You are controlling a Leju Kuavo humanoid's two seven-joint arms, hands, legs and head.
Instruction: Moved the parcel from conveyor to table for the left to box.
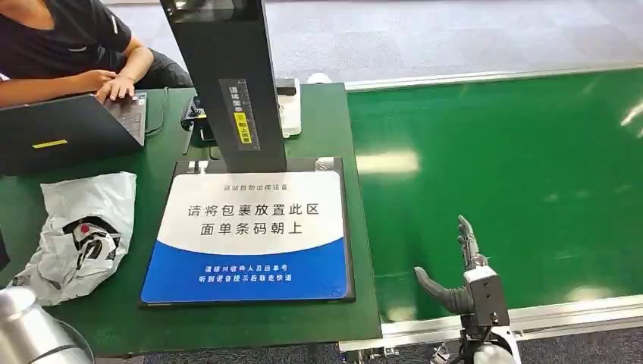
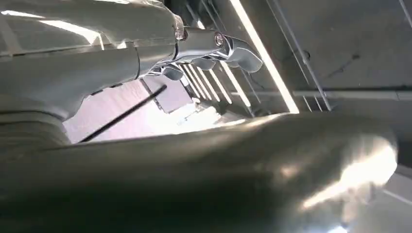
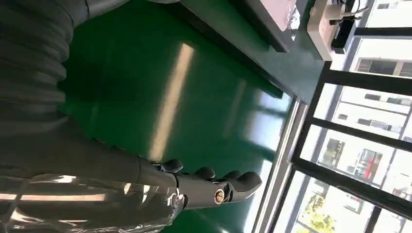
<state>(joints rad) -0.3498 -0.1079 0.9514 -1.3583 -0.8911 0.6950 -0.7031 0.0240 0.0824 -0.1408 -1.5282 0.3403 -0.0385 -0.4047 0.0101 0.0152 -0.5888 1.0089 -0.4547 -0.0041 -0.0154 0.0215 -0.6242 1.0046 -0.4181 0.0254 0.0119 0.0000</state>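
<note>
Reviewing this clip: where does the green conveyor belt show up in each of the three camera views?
Head view: the conveyor belt fills the right half, beside the table, with the right hand over its near edge.
Left wrist view: not in it.
Right wrist view: the belt spreads behind the right hand.
Shared landmark: the table's dark edge along the belt.

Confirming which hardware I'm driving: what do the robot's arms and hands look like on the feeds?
The right hand has dark grey fingers and a thick grey thumb on a boxy silver-and-black wrist block. The right wrist view shows a grey ribbed cover and a brass-coloured screw at one finger's base. The left arm is smooth silver; the left hand looks glossy grey.
</note>
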